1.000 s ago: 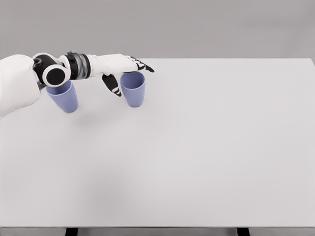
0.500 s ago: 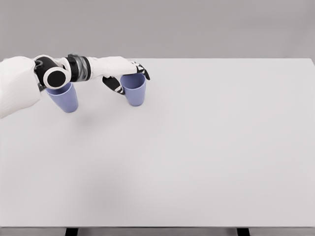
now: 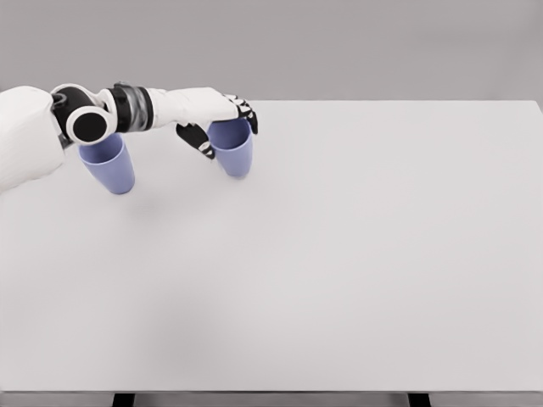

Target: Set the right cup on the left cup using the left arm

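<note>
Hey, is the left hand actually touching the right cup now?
Touching. The head view shows the left hand curled over the right cup, thumb on its left side, fingers over its rim.

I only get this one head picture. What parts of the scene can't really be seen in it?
- Right cup, head view: the far right part of its rim is covered by the left hand.
- Left cup, head view: its far rim is hidden behind the wrist.
- The right arm is out of the picture.
- Table: its legs are cut off by the bottom edge.
</note>
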Tool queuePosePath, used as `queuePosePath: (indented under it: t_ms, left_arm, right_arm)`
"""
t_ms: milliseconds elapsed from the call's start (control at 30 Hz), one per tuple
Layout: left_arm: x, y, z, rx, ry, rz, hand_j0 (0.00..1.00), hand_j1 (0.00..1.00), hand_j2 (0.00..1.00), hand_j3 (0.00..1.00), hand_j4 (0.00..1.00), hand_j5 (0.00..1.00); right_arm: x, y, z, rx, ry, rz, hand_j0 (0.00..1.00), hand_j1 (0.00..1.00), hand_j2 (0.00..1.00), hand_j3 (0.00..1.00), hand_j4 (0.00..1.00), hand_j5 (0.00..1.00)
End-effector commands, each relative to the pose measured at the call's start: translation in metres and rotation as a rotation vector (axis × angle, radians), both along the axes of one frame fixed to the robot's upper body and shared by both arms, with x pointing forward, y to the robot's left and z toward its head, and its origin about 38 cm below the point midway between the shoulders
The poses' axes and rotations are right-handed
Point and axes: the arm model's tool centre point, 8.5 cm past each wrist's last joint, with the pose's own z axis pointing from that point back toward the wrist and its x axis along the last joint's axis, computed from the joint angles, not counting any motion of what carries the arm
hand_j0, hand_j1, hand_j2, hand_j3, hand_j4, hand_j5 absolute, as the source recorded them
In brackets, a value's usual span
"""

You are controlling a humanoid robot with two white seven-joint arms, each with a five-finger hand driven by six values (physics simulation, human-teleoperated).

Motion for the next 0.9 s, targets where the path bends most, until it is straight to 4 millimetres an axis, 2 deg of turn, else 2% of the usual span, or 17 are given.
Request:
queuePosePath:
  t_ms: [0, 200, 367, 533, 667, 867]
  left_arm:
    - [-0.001, 0.000, 0.002, -0.012, 0.000, -0.014, 0.36, 0.36, 0.36, 0.36, 0.36, 0.36]
    - [-0.004, 0.005, 0.026, -0.022, -0.040, -0.055, 0.36, 0.36, 0.36, 0.36, 0.36, 0.36]
    - [-0.012, 0.028, 0.053, -0.040, -0.072, -0.045, 0.36, 0.36, 0.36, 0.36, 0.36, 0.36]
    - [-0.017, 0.043, 0.061, -0.047, -0.079, -0.031, 0.36, 0.36, 0.36, 0.36, 0.36, 0.36]
    - [-0.021, 0.063, 0.076, -0.048, -0.101, -0.013, 0.36, 0.36, 0.36, 0.36, 0.36, 0.36]
    - [-0.023, 0.091, 0.085, -0.036, -0.117, 0.039, 0.36, 0.36, 0.36, 0.36, 0.36, 0.36]
  right_arm:
    - [0.000, 0.000, 0.000, 0.001, -0.001, 0.002, 1.00, 1.00, 1.00, 1.00, 1.00, 1.00]
    - [0.000, 0.000, 0.000, 0.001, -0.001, 0.002, 1.00, 1.00, 1.00, 1.00, 1.00, 1.00]
    - [0.000, 0.000, 0.000, 0.001, -0.001, 0.002, 1.00, 1.00, 1.00, 1.00, 1.00, 1.00]
    - [0.000, 0.000, 0.000, 0.001, -0.001, 0.002, 1.00, 1.00, 1.00, 1.00, 1.00, 1.00]
    - [0.000, 0.000, 0.000, 0.001, -0.001, 0.002, 1.00, 1.00, 1.00, 1.00, 1.00, 1.00]
    - [0.000, 0.000, 0.000, 0.001, -0.001, 0.002, 1.00, 1.00, 1.00, 1.00, 1.00, 1.00]
